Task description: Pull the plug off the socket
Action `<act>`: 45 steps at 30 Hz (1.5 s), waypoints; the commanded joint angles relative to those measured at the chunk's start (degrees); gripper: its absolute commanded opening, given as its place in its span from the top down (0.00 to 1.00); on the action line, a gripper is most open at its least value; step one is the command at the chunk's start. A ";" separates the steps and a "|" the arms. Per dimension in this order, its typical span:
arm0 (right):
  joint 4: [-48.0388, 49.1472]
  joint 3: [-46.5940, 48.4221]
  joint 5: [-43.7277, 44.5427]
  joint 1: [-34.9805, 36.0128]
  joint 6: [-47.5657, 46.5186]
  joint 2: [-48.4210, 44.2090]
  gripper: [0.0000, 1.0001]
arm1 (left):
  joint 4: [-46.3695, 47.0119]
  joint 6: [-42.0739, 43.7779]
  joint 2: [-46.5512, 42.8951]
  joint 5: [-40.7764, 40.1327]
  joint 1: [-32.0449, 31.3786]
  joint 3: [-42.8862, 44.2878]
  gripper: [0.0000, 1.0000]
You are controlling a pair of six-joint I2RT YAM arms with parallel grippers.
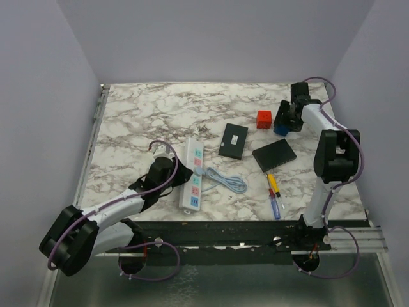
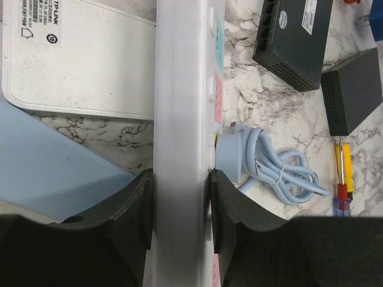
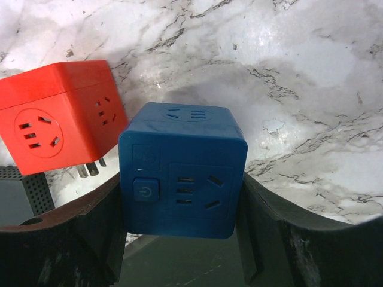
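Left end effector (image 2: 181, 206) is clamped across the long white socket (image 2: 182, 107), near the front-left of the marble counter (image 1: 140, 115). The pale-blue plug (image 2: 228, 156) is plugged in right beside the fingers. Right end effector (image 3: 179, 215) is gripping a blue cube adapter (image 3: 182, 167) far right.

Soft, even overhead light; the top view is sharp, with faint shadows on the marble tabletop (image 1: 147, 109). In the left wrist view the socket (image 2: 182, 107) glares near-featureless white; the left claw (image 2: 181, 209) at 6 o'clock is dark and blurred. In the right wrist view the marble washes out toward 1 o'clock, and the blue cube (image 3: 182, 173) throws a soft shadow toward 12 o'clock.
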 commanded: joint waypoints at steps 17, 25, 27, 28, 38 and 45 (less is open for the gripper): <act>2.52 -1.64 -2.70 -0.36 0.60 -1.61 0.22 | -5.48 0.62 -1.00 0.37 1.16 -2.59 1.00; 2.50 -2.37 -3.46 -0.36 0.61 -3.77 0.09 | -5.41 0.97 -0.56 0.29 1.41 -1.73 1.00; 2.54 -2.78 -3.46 -0.36 0.66 -5.30 0.06 | -5.42 1.28 -0.25 0.22 1.43 -1.62 1.00; 2.74 -3.18 -3.39 -0.36 0.77 -6.29 0.05 | -5.40 1.46 -0.09 0.20 1.50 -1.53 1.00; 1.57 -6.37 -3.17 -0.36 1.25 -14.85 0.00 | -5.02 1.70 1.11 0.33 1.65 -0.72 1.00; 1.50 -9.82 -3.46 -0.36 1.25 -21.25 0.00 | -2.91 1.96 0.98 0.62 1.61 -0.97 1.00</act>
